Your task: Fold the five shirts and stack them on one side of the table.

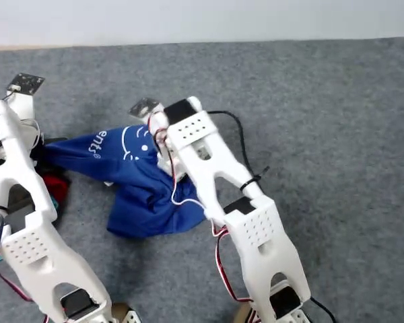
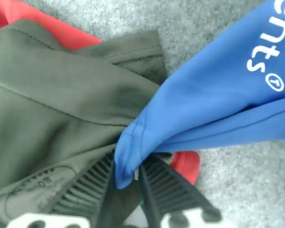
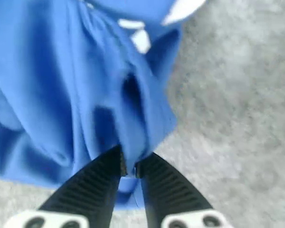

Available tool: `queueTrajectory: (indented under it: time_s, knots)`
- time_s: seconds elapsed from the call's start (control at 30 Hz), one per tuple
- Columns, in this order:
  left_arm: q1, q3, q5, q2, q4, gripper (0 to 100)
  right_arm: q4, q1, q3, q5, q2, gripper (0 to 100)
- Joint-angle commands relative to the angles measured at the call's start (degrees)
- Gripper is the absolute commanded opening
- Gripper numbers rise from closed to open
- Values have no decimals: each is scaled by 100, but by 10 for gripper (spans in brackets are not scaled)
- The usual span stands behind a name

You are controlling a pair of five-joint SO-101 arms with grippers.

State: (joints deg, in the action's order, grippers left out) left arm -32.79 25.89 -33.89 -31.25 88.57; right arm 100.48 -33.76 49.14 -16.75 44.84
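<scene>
A blue shirt (image 1: 145,192) with white print is held up between both grippers over the grey carpeted table (image 1: 323,114). My left gripper (image 2: 128,165) is shut on one pointed corner of the blue shirt (image 2: 213,95); in the high view the left gripper (image 1: 42,149) is at the far left. My right gripper (image 3: 129,165) is shut on a fold of the blue shirt (image 3: 61,85); in the high view the right gripper (image 1: 165,153) is near the printed area. The cloth sags between them, and its lower part rests bunched on the table.
Under the left gripper lie a dark olive shirt (image 2: 57,99) and a red shirt (image 2: 19,12), bunched at the table's left side. The red shirt (image 1: 55,187) peeks out beside the left arm. The grey carpet stretches to the right and to the back.
</scene>
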Motion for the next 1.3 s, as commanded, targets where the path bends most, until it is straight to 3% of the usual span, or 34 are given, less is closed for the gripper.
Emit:
queueTrajectory:
  time_s: [0.0, 0.5, 0.8, 1.1, 1.27]
  knots:
    - [176, 435, -26, 527, 237, 5, 233, 391, 563, -141, -989, 10]
    - [1327, 963, -26, 2435, 1064, 5, 242, 1095, 308, -1134, -3266, 10]
    - [1301, -769, -70, 2453, 1011, 5, -110, 400, -2075, -1116, -3081, 10]
    - [826, -2756, -360, 2453, -308, 5, -1279, 57, -2514, -1125, -1754, 17]
    - [519, -3037, -387, 2453, -580, 5, -716, 92, -2171, -1090, -1481, 122]
